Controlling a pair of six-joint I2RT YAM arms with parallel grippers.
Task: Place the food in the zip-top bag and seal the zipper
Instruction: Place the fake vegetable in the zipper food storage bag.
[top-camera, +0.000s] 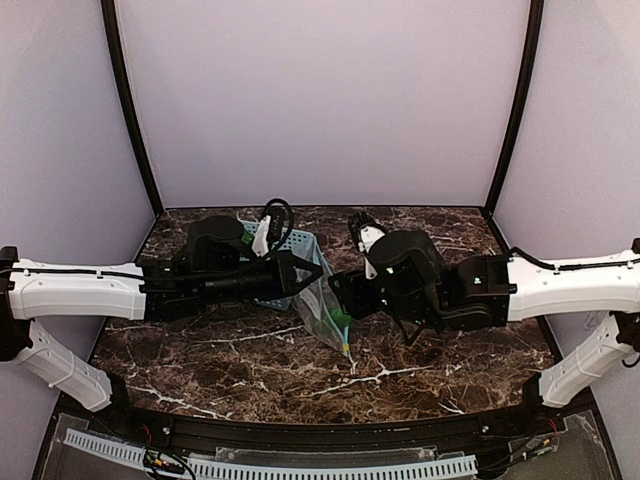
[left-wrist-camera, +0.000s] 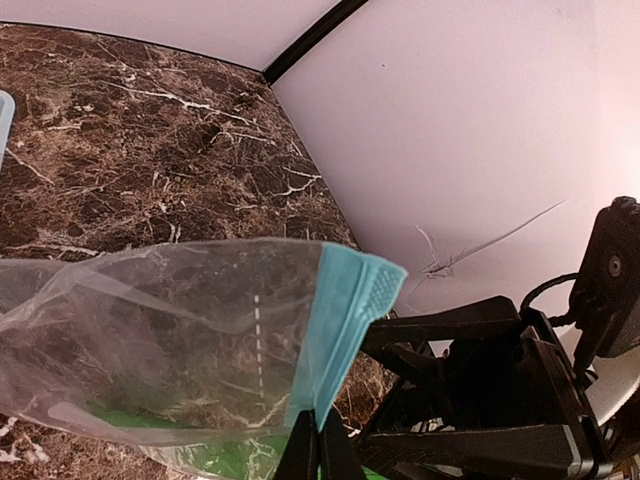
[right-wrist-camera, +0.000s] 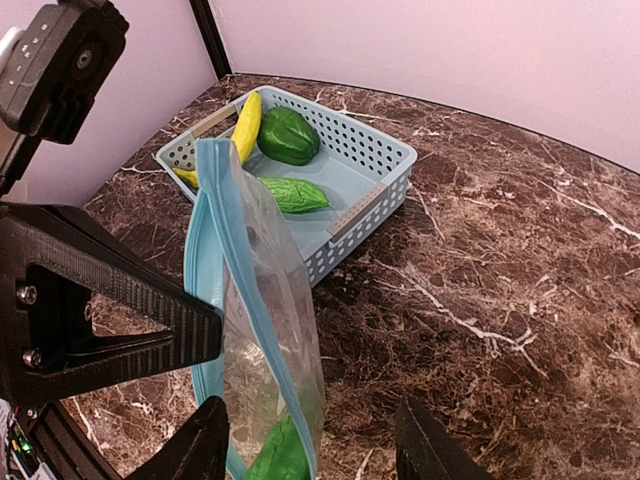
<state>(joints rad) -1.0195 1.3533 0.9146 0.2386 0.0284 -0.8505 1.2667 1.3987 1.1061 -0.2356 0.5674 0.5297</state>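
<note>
Table (top-camera: 440, 370): you are working on dark marble that is ending at walls on the left, right and far sides. Bare room is lying near and to the right of the grippers. The far-left part is taken up.
Basket (right-wrist-camera: 350, 132): it is sitting at the far left, just behind the left arm, and is lying oblique to the table edge.
Zip-top bag (right-wrist-camera: 265, 330): it is hanging on edge at mid-table between the two grippers, near a corner of the basket. In the top view its long axis is running from the left gripper toward the near right.
Left gripper (left-wrist-camera: 316, 445): it is pinching closed on the bag just beside the blue strip and holding it up.
Right gripper (right-wrist-camera: 318, 452): its fingers are spreading wide and straddling the bag's lower end without clamping it.
Zipper (left-wrist-camera: 345, 320): it is standing roughly upright along the bag end facing the right gripper. Its two lips are appearing parted.
Banana (right-wrist-camera: 246, 122): it is lying along a basket wall.
Bell pepper (right-wrist-camera: 288, 136): it is lying just beside the banana.
Cucumber-like piece (right-wrist-camera: 293, 194): it is lying mid-basket.
Green piece (right-wrist-camera: 275, 458): it is sitting low inside the bag, between the right gripper's fingers.
</note>
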